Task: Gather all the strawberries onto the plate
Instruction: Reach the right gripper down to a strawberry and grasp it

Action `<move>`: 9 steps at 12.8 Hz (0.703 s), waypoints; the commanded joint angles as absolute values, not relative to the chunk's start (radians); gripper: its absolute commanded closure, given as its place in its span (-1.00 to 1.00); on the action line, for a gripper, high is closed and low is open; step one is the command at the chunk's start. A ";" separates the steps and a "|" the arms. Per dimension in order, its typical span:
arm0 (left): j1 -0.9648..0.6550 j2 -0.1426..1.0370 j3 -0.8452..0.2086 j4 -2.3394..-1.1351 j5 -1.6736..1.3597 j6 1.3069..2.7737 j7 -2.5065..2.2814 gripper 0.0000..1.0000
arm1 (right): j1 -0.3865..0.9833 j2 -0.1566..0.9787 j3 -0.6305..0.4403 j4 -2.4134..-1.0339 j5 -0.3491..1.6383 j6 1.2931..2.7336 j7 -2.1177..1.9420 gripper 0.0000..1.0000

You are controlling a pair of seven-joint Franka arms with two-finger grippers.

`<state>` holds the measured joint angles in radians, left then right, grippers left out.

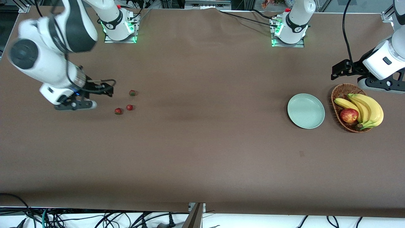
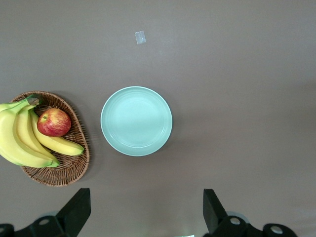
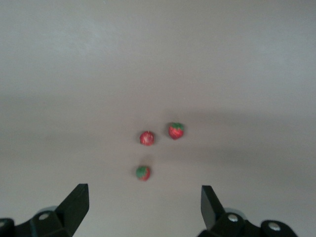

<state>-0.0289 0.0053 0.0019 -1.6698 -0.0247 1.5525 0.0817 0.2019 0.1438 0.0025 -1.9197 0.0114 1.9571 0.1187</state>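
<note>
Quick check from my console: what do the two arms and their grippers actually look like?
Both arms are glossy white with black joint bands; their bases glow green, and black cables run along them. The right gripper has a white body on a dark mount with black fingers. The left gripper shows matching black wedge-shaped fingers.

A high camera is looking down across the whole counter toward both arm bases. The left wrist camera is staring straight down, high over the plate and wicker basket, both also showing in the front view. The right wrist camera is facing down over the three strawberries, likewise shared with the front view.
</note>
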 commanded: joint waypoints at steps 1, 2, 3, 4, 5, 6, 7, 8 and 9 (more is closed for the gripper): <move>-0.034 0.008 0.014 -1.674 -0.043 1.554 0.075 -1.00 | 0.203 0.197 0.006 -2.020 0.020 2.107 0.139 -1.00; -0.035 0.008 0.014 -1.669 -0.043 1.554 0.075 -1.00 | 0.206 0.230 0.006 -2.022 0.026 2.137 0.150 -1.00; -0.035 0.008 0.014 -1.661 -0.043 1.555 0.077 -1.00 | 0.209 0.256 0.006 -2.031 0.026 2.173 0.161 -1.00; -0.035 0.008 0.014 -1.660 -0.043 1.554 0.077 -1.00 | 0.209 0.279 0.006 -2.051 0.026 2.221 0.164 -0.99; -0.035 0.008 0.014 -1.660 -0.043 1.554 0.075 -1.00 | 0.209 0.294 0.008 -2.086 0.028 2.277 0.166 -0.98; -0.035 0.009 0.014 -1.660 -0.043 1.554 0.077 -1.00 | 0.209 0.302 0.012 -2.124 0.028 2.333 0.182 -0.97; -0.035 0.009 0.012 -1.660 -0.043 1.554 0.077 -1.00 | 0.209 0.307 0.014 -2.156 0.028 2.371 0.199 -0.96; -0.037 0.009 0.011 -1.660 -0.043 1.554 0.074 -1.00 | 0.209 0.313 0.024 -2.181 0.029 2.400 0.215 -0.93; -0.037 0.009 0.011 -1.660 -0.043 1.554 0.074 -1.00 | 0.209 0.317 0.031 -2.195 0.032 2.419 0.224 -0.89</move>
